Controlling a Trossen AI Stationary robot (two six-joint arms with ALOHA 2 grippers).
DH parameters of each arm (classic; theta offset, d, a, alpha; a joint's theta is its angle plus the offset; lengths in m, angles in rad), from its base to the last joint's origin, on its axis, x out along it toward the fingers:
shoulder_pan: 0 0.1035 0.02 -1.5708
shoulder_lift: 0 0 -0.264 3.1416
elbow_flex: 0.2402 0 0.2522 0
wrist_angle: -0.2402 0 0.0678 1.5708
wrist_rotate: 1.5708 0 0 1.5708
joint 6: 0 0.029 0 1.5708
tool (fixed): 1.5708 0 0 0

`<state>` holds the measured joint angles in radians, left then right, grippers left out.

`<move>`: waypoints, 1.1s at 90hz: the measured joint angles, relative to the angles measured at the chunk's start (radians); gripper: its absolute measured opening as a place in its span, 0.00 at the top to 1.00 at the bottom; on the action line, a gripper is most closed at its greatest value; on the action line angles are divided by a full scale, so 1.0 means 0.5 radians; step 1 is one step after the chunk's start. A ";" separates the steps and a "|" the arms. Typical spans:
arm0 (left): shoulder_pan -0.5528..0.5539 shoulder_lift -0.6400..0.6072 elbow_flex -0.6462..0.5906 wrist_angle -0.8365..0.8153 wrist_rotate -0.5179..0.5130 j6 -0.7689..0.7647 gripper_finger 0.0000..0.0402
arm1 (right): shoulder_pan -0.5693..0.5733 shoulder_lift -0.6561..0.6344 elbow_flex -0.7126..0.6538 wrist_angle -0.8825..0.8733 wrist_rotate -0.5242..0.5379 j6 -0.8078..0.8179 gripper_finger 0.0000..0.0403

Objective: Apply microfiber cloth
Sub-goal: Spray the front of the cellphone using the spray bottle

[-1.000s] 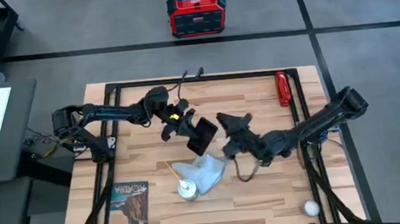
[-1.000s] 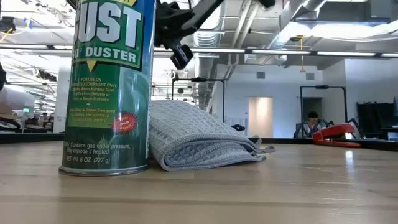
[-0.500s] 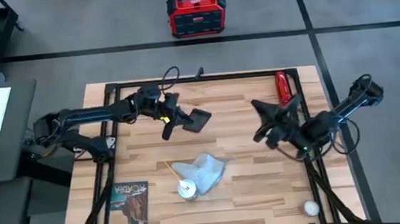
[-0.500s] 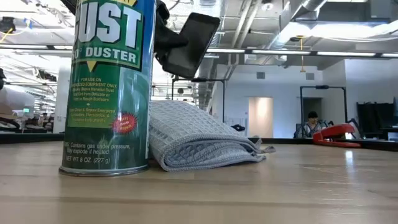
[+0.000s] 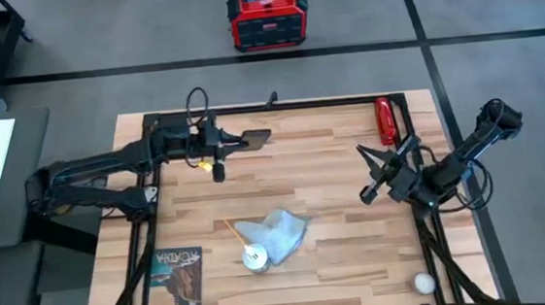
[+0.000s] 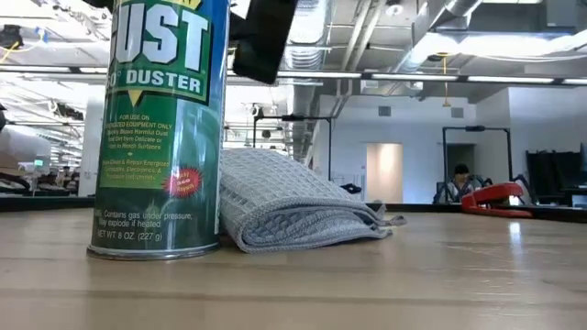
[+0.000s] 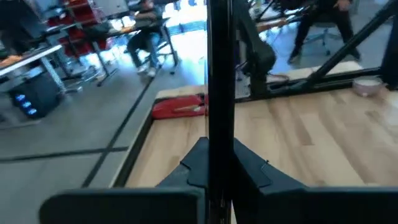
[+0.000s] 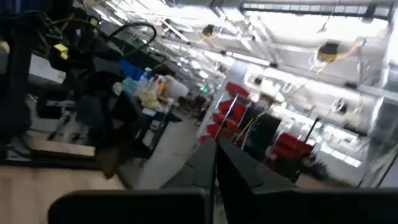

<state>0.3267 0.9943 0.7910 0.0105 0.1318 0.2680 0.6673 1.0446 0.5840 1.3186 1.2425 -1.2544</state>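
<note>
High view: cloth (image 5: 277, 234) crumpled beside can (image 5: 255, 259)

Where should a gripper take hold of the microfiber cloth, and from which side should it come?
The microfiber cloth lies folded and bunched beside the duster can. Probably best to pinch its raised folded edge on the side away from the can, coming down from above. That side looks free in the high view. The left gripper already holds the phone, so the right gripper seems the better choice.

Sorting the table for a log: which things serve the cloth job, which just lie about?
Job: microfiber cloth; black phone, held by left claw.
Lying about: duster can, booklet, red tool, white ball.
</note>
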 joint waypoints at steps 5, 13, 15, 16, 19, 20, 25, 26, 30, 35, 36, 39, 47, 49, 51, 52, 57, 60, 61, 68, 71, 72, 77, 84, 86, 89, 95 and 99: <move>-0.001 -0.061 -0.070 0.065 -0.016 -0.034 0.98 | 0.038 -0.028 -0.029 -0.054 0.040 0.113 1.00; 0.001 -0.188 -0.252 0.204 -0.044 -0.119 0.98 | 0.089 -0.077 -0.086 -0.132 0.052 0.339 1.00; 0.002 -0.226 -0.304 0.238 -0.049 -0.135 0.98 | 0.101 -0.090 -0.101 -0.162 0.051 0.400 1.00; 0.002 -0.245 -0.330 0.255 -0.055 -0.144 0.98 | 0.107 -0.096 -0.108 -0.180 0.051 0.435 1.00; 0.002 -0.305 -0.411 0.315 -0.078 -0.170 0.98 | 0.123 -0.112 -0.125 -0.254 0.052 0.539 1.00; 0.002 -0.326 -0.439 0.337 -0.085 -0.181 0.98 | 0.128 -0.116 -0.131 -0.280 0.050 0.574 1.00; 0.003 -0.429 -0.575 0.464 -0.113 -0.235 0.98 | 0.145 -0.140 -0.162 -0.427 0.028 0.769 1.00; 0.004 -0.450 -0.600 0.484 -0.116 -0.246 0.98 | 0.147 -0.146 -0.170 -0.458 0.021 0.812 1.00; 0.003 -0.539 -0.698 0.539 -0.133 -0.289 0.98 | 0.151 -0.169 -0.199 -0.587 -0.007 0.971 1.00; -0.002 -0.650 -0.789 0.551 -0.170 -0.333 0.98 | 0.159 -0.207 -0.240 -0.731 -0.044 1.180 1.00; -0.005 -0.673 -0.803 0.550 -0.181 -0.340 0.98 | 0.158 -0.216 -0.250 -0.763 -0.055 1.225 1.00; -0.013 -0.740 -0.841 0.539 -0.234 -0.354 0.98 | 0.152 -0.245 -0.276 -0.871 -0.103 1.364 1.00; -0.061 -0.914 -0.876 0.398 -0.393 -0.359 0.98 | 0.076 -0.335 -0.353 -1.140 -0.393 1.817 1.00; -0.079 -0.952 -0.876 0.355 -0.438 -0.358 0.98 | 0.040 -0.351 -0.372 -1.199 -0.493 1.946 1.00; -0.101 -0.985 -0.876 0.318 -0.479 -0.358 0.98 | -0.004 -0.363 -0.390 -1.260 -0.583 2.077 1.00; -0.113 -1.001 -0.876 0.300 -0.497 -0.359 0.98 | -0.029 -0.367 -0.398 -1.290 -0.625 2.140 1.00; -0.179 -1.072 -0.877 0.229 -0.602 -0.359 0.98 | -0.156 -0.359 -0.418 -1.452 -0.806 2.422 1.00; -0.221 -1.113 -0.877 0.194 -0.679 -0.354 0.98 | -0.238 -0.338 -0.421 -1.538 -0.907 2.563 1.00; -0.236 -1.126 -0.877 0.182 -0.704 -0.349 0.98 | -0.265 -0.327 -0.422 -1.560 -0.940 2.599 1.00; -0.348 -1.210 -0.877 0.103 -0.907 -0.330 0.98 | -0.435 -0.210 -0.422 -1.548 -1.205 2.759 1.00; -0.401 -1.240 -0.877 0.064 -0.989 -0.329 0.98 | -0.498 -0.145 -0.422 -1.489 -1.323 2.789 1.00; -0.417 -1.248 -0.877 0.049 -1.018 -0.328 0.98 | -0.518 -0.122 -0.422 -1.466 -1.361 2.798 1.00; -0.494 -1.281 -0.877 -0.018 -1.157 -0.329 0.98 | -0.596 -0.002 -0.422 -1.310 -1.557 2.813 1.00; -0.602 -1.303 -0.877 -0.099 -1.290 -0.361 0.98 | -0.679 0.183 -0.378 -1.140 -1.770 2.829 1.00; -0.631 -1.302 -0.877 -0.120 -1.325 -0.370 0.98 | -0.698 0.232 -0.350 -1.126 -1.828 2.836 1.00; -0.677 -1.298 -0.877 -0.151 -1.378 -0.386 0.98 | -0.723 0.302 -0.303 -1.128 -1.903 2.851 1.00; -0.770 -1.277 -0.894 -0.164 -1.497 -0.412 0.98 | -0.765 0.443 -0.171 -1.151 -2.045 2.864 1.00; -0.837 -1.269 -0.929 -0.139 -1.579 -0.414 0.98 | -0.781 0.525 -0.065 -1.212 -2.136 2.865 1.00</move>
<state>-0.0917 0.3600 0.3265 -0.0590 -0.6577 0.0612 0.2766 1.3071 0.5517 0.7125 0.1743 0.1779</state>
